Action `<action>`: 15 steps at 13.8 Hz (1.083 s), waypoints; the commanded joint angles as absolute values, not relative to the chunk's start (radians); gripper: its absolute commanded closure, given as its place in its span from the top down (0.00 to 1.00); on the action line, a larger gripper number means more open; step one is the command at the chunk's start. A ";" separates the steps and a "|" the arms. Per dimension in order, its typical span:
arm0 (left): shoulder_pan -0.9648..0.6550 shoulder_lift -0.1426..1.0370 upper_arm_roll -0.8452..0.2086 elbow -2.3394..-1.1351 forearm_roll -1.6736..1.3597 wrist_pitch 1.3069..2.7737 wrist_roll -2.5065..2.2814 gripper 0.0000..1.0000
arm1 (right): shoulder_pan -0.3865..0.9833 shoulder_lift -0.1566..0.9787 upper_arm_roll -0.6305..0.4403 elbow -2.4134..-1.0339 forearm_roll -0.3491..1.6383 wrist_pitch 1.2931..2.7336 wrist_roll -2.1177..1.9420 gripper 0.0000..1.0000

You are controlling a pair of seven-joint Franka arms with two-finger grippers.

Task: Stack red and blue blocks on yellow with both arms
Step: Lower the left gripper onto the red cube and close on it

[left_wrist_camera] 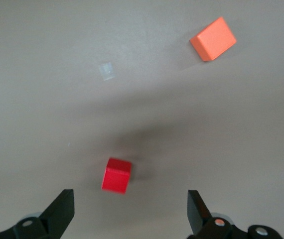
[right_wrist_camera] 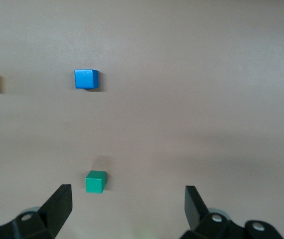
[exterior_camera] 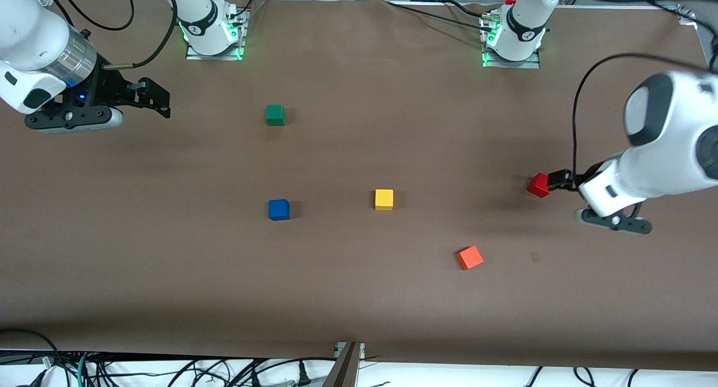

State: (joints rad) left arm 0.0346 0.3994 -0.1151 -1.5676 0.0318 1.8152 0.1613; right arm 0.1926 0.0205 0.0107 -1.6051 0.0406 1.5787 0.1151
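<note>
Five cubes on the table (exterior_camera: 359, 308), one each: red cube (exterior_camera: 538, 185), blue cube (exterior_camera: 279, 209), yellow cube (exterior_camera: 383, 199), orange cube (exterior_camera: 469, 258), green cube (exterior_camera: 275, 114). Left gripper (left_wrist_camera: 131, 211) hovers wide over red, at yellow's three o'clock; blue at nine. Right gripper (right_wrist_camera: 128, 209) waits wide

Both arms are glossy white with dark grey joint caps and looping black cables; green lights glow at their bases, and the black right gripper (exterior_camera: 152, 98) sits under a silvery wrist ring
</note>
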 commanded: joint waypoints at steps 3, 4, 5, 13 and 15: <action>0.081 0.357 -0.118 -1.888 0.054 2.171 0.359 1.00 | 0.186 0.028 0.018 -1.585 0.023 1.574 0.104 1.00; 0.093 0.354 -0.118 -1.951 0.055 2.257 0.391 1.00 | 0.186 0.028 0.018 -1.585 0.021 1.575 0.103 1.00; 0.097 0.353 -0.117 -1.998 0.055 2.328 0.437 1.00 | 0.186 0.028 0.018 -1.585 0.014 1.574 0.103 1.00; 0.141 0.361 -0.115 -2.177 0.055 2.536 0.555 1.00 | 0.186 0.028 0.018 -1.586 0.006 1.563 0.104 1.00; 0.162 0.360 -0.117 -2.210 0.055 2.572 0.557 1.00 | 0.186 0.028 0.020 -1.585 0.014 1.563 0.103 1.00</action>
